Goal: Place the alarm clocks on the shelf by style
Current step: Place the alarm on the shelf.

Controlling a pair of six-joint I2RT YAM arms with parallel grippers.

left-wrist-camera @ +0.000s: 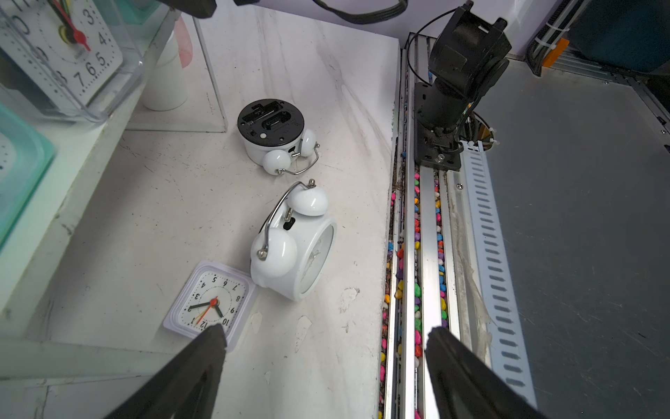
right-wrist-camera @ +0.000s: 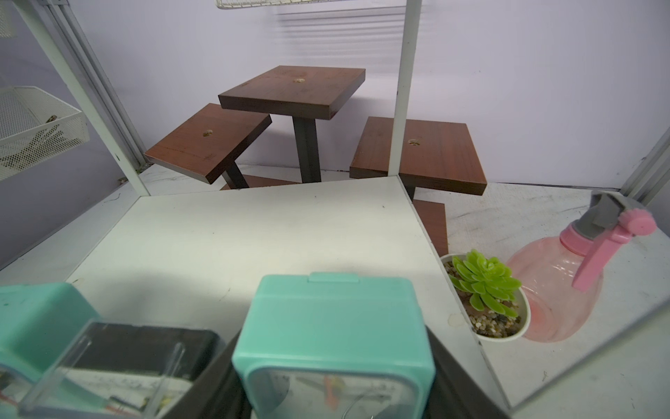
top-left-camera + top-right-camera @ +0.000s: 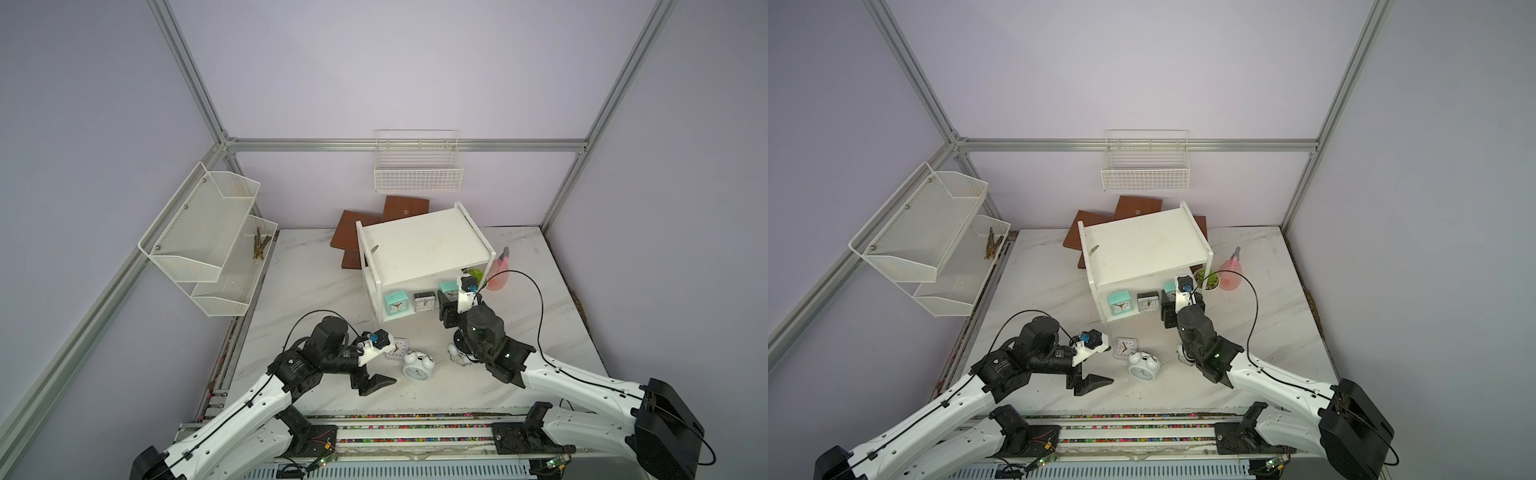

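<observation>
Robot lab test cell: aluminium-profile frame (image 3: 407, 145), plain lilac wall panels (image 3: 395, 62), two arms (image 3: 249, 405) bolted to bench rail (image 3: 415, 434).

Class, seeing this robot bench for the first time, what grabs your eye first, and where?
The white two-level shelf stands centre-back, a mint-green square clock and a clear-cased square clock on its lower board, where the right gripper clasps a second mint-green square clock. In front of it, a round white twin-bell clock sits next to a flat whitish square clock, another twin-bell clock lies face down, and the open left gripper hovers empty.
</observation>
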